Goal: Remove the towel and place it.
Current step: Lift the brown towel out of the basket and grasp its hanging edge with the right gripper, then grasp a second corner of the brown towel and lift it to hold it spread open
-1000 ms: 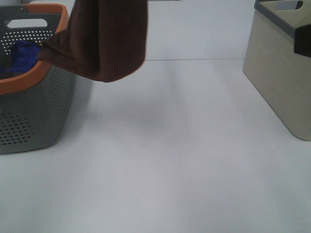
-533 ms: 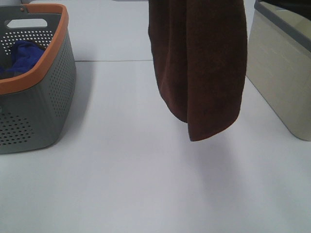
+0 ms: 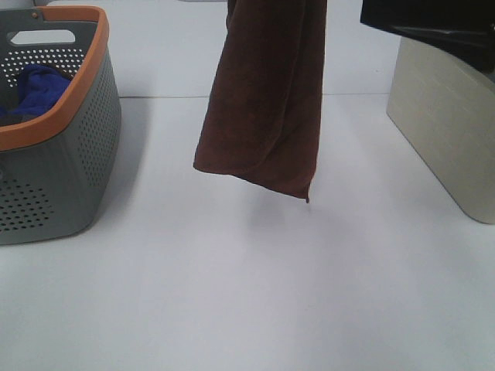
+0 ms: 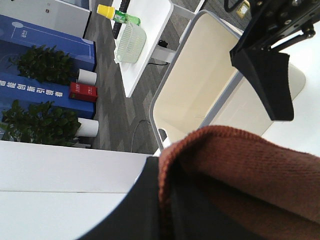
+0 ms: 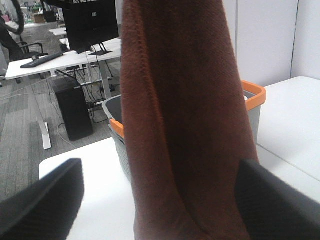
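The dark reddish-brown towel [image 3: 267, 108] hangs in folds above the middle of the white table, its lower edge clear of the surface. It runs up past the top of the exterior high view, where my left gripper is out of sight. In the left wrist view the towel [image 4: 245, 170] is pinched in the dark jaws of my left gripper [image 4: 162, 210]. My right gripper [image 5: 160, 202] is open, and the towel [image 5: 180, 100] hangs ahead of its wide-apart fingers [image 5: 42, 200]. Its black body [image 3: 433, 31] shows at the upper right.
A grey perforated basket with an orange rim [image 3: 73, 108] stands at the left, with a bright blue cloth [image 3: 31, 89] inside. A beige bin [image 3: 441, 131] with a grey rim stands at the right. White table lies below the towel.
The towel came out of the basket, swung right, then back towards the middle with its lower end higher. The right arm's black body has come into the upper right.
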{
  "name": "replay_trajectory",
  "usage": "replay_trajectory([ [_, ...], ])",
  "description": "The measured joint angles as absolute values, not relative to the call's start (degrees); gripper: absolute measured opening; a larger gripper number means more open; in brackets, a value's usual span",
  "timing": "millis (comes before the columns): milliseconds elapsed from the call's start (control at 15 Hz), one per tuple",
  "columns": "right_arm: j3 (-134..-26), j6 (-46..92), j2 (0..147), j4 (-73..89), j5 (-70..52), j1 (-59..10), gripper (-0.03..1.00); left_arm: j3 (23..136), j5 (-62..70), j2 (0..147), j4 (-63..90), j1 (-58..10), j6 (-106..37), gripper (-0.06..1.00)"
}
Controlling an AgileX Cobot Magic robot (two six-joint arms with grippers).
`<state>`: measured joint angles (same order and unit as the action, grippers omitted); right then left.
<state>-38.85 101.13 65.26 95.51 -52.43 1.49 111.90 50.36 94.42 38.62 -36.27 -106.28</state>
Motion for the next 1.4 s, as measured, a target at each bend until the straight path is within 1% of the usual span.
replay_trajectory([
  [267,-40.0,108.5,73.3,98.8,-52.9,1.5,0.72,111.9,51.3,94.4,38.6,-36.3,-106.3,0.00],
  [467,-40.9,108.1,78.0,99.1,-59.0,1.5,0.72,111.9,51.3,94.4,38.6,-36.3,-106.3,0.00],
  [600,-40.9,107.3,79.5,99.1,-60.8,0.8,0.72,111.9,51.5,94.4,38.6,-36.3,-106.3,0.00],
  [733,-40.9,106.5,80.3,99.1,-59.5,-4.1,0.72,111.9,51.5,94.4,38.6,-36.3,-106.3,0.00],
  [800,-40.9,106.4,80.3,99.1,-55.3,-7.9,0.72,111.9,51.5,94.4,38.6,-36.3,-106.3,0.00],
  [867,-40.9,106.4,80.3,98.7,-47.8,-13.1,0.71,111.9,51.5,94.4,38.6,-36.3,-106.3,0.00],
  [1067,-40.9,106.3,80.5,98.1,-39.2,-18.6,0.63,111.9,51.5,94.4,38.5,-36.3,-106.3,0.00],
  [1267,-41.0,104.2,82.3,95.2,-38.6,-23.7,0.57,111.9,51.5,94.4,36.2,-36.3,-106.2,0.00],
  [1400,-40.9,100.4,84.9,92.5,-38.4,-25.2,0.49,111.9,51.5,94.4,35.3,-36.3,-106.1,0.00],
])
